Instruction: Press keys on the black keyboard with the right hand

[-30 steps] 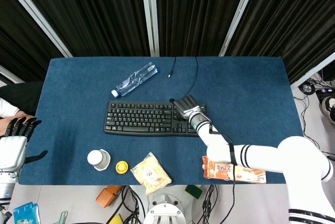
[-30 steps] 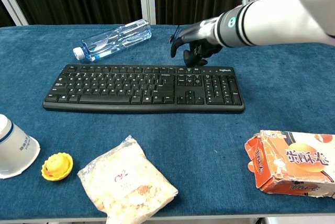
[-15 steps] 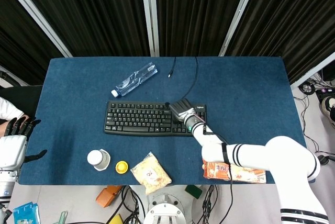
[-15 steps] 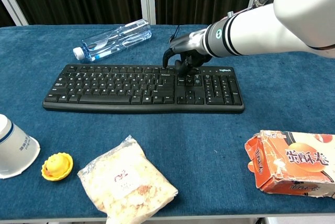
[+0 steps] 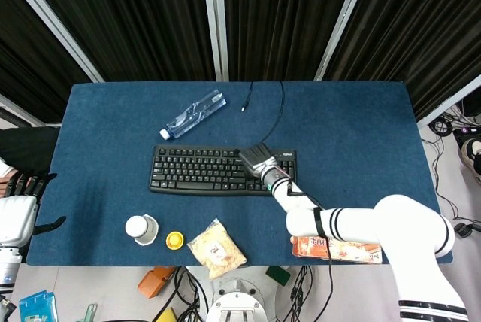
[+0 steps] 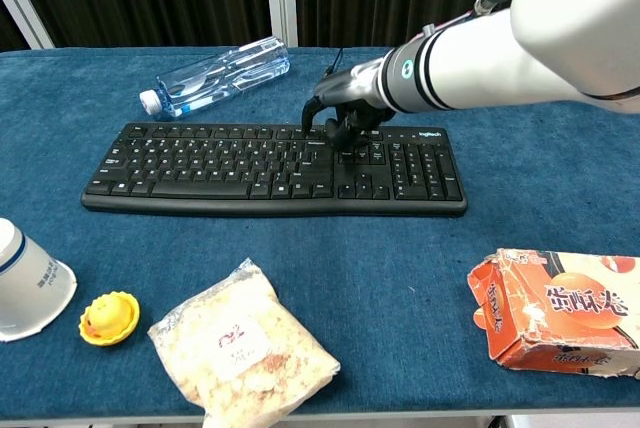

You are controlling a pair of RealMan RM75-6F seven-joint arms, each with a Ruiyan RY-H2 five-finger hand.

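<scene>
The black keyboard [image 5: 195, 170] [image 6: 220, 163] lies across the middle of the blue table. My right hand [image 5: 256, 160] [image 6: 340, 113] hovers low over its upper rows, where the main keys meet the navigation block. Its fingers are curled downward and their tips touch or nearly touch the keys; it holds nothing. My left hand [image 5: 19, 205] shows only in the head view, off the table's left edge, fingers apart and empty.
A clear water bottle [image 5: 193, 113] [image 6: 215, 73] lies behind the keyboard. In front are a white cup [image 5: 141, 229] [image 6: 25, 278] standing upside down, a yellow egg tart, a snack bag [image 5: 216, 247] [image 6: 243, 348] and an orange box [image 5: 338, 248] [image 6: 560, 313].
My right hand has moved left along the keyboard's top edge, from behind the number pad to the main keys' right end, and dropped lower. The left hand has drifted slightly outward.
</scene>
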